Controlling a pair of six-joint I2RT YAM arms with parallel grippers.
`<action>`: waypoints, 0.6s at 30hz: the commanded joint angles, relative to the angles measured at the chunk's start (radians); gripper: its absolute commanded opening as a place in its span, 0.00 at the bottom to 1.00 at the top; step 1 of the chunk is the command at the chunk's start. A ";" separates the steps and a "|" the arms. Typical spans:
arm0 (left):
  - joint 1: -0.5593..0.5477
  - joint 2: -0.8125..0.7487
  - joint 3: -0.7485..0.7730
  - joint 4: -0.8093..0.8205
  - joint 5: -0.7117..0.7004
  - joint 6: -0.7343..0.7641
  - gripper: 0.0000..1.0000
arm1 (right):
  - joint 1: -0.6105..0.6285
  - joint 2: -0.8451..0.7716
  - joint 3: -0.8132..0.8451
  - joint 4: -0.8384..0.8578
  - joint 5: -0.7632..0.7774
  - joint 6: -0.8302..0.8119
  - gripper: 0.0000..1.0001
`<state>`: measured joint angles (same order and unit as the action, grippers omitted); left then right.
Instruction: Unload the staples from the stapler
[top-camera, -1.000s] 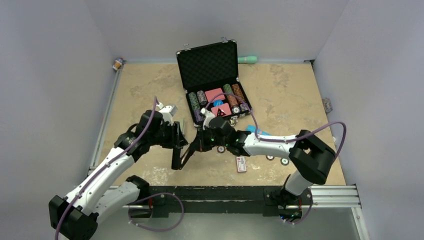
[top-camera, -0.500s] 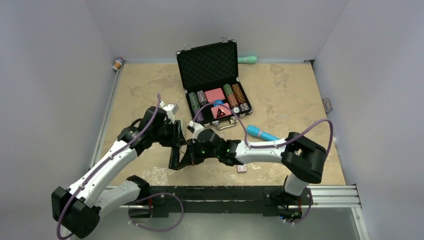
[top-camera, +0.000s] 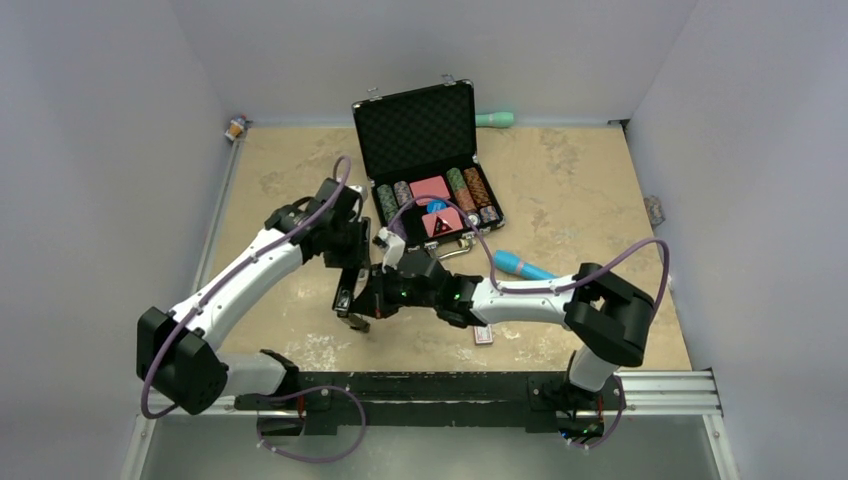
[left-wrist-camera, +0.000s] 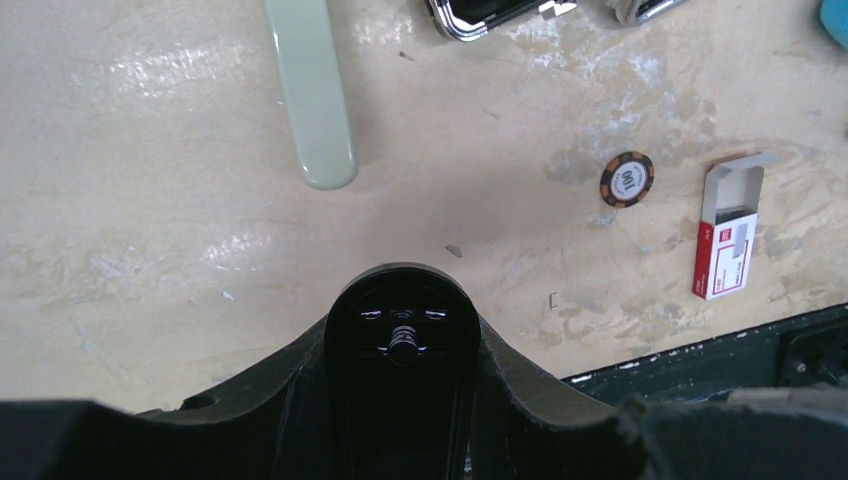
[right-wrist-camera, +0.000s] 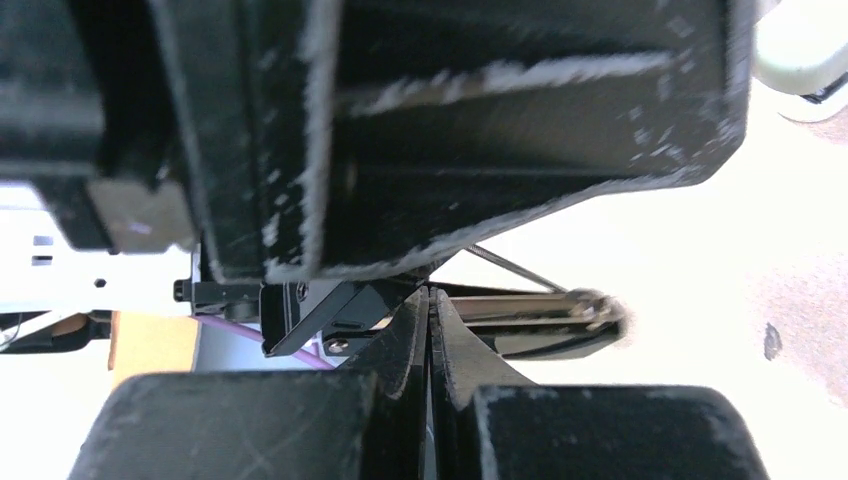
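- The stapler (left-wrist-camera: 400, 310) is seen end-on from the left wrist as a glossy black body with a rounded end. A silvery metal rail (right-wrist-camera: 535, 306) and a thin spring wire are shown in the right wrist view.
- The stapler (top-camera: 349, 284) is held above the mottled beige table (top-camera: 560, 170), clamped between the matte black fingers (left-wrist-camera: 285, 385) of the left gripper. The left arm is stretched towards the table's middle.
- The right gripper (right-wrist-camera: 430, 322) is brought in low beside it with its jaws pressed together. Whether anything is pinched cannot be told.
- A pale green stick (left-wrist-camera: 310, 90), a poker chip (left-wrist-camera: 627, 178) and an open red-and-white box (left-wrist-camera: 728, 235) are seen lying on the table. An open chip case (top-camera: 425, 150) is seen beyond the grippers.
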<state>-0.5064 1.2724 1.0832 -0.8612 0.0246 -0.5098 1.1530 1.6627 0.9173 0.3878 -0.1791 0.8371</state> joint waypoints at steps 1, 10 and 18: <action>0.012 0.037 0.188 0.273 -0.153 -0.025 0.00 | 0.111 0.026 0.034 0.022 -0.299 0.042 0.00; 0.013 0.036 0.176 0.326 -0.242 0.020 0.00 | 0.146 -0.017 -0.020 0.014 -0.294 0.083 0.00; 0.063 -0.036 0.228 0.134 -0.030 0.062 0.00 | 0.146 -0.136 -0.101 -0.062 -0.252 0.065 0.00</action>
<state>-0.4892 1.3155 1.2362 -0.6521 -0.1619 -0.4770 1.3006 1.5982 0.8406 0.3527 -0.4393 0.9085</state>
